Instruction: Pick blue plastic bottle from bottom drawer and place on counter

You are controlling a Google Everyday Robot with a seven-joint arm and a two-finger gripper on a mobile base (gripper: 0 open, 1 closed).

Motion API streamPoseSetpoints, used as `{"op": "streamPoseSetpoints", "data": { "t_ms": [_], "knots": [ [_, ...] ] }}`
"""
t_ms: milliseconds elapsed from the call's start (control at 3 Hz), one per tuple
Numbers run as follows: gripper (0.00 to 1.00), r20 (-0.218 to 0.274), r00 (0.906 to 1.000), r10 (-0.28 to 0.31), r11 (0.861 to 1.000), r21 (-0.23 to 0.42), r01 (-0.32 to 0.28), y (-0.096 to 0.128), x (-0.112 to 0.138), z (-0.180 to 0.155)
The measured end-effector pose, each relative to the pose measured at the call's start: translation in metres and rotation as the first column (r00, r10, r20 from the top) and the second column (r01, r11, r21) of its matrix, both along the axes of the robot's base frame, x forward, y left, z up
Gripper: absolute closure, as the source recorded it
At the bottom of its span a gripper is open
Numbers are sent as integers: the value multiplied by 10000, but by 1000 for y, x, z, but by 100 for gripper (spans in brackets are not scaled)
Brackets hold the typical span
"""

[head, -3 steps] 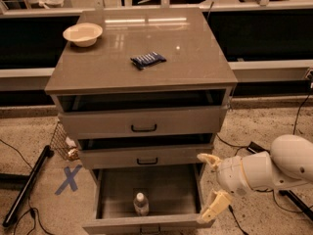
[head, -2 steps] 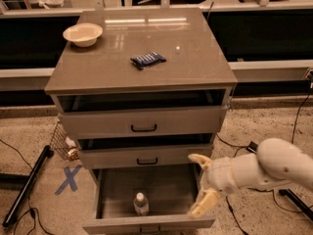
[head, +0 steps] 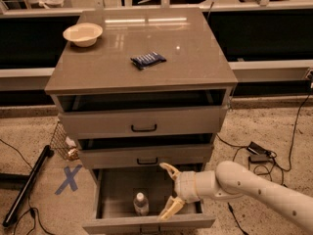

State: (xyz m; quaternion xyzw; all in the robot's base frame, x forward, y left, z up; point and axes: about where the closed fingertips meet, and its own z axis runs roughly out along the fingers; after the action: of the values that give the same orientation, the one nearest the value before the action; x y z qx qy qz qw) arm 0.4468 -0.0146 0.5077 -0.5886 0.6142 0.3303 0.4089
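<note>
The blue plastic bottle (head: 141, 203), clear with a white cap, stands upright inside the open bottom drawer (head: 113, 194), near its front middle. My gripper (head: 167, 190) reaches in from the right on a white arm. It is over the drawer's right half, just right of the bottle and apart from it. Its two cream fingers (head: 168, 169) are spread wide with nothing between them. The counter (head: 186, 62) is the glossy grey-brown top of the cabinet.
A cream bowl (head: 82, 34) sits at the counter's back left and a small dark blue packet (head: 147, 59) near its middle. The two upper drawers (head: 142, 122) are slightly open. A wire basket (head: 62, 142), a black pole (head: 27, 186) and a blue X mark lie left; cables lie right.
My arm has moved left, from beside the drawer's right wall to over the drawer's inside, closer to the bottle. The bottle has not moved.
</note>
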Motion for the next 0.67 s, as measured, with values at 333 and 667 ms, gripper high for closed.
{"op": "streamPoseSetpoints", "data": {
  "t_ms": [333,667],
  "knots": [
    [0,-340,9994,87,9992,395,-73,11,-9,-24],
    [0,-190,9985,512,9972,559,-501,18,3,-25]
  ]
}}
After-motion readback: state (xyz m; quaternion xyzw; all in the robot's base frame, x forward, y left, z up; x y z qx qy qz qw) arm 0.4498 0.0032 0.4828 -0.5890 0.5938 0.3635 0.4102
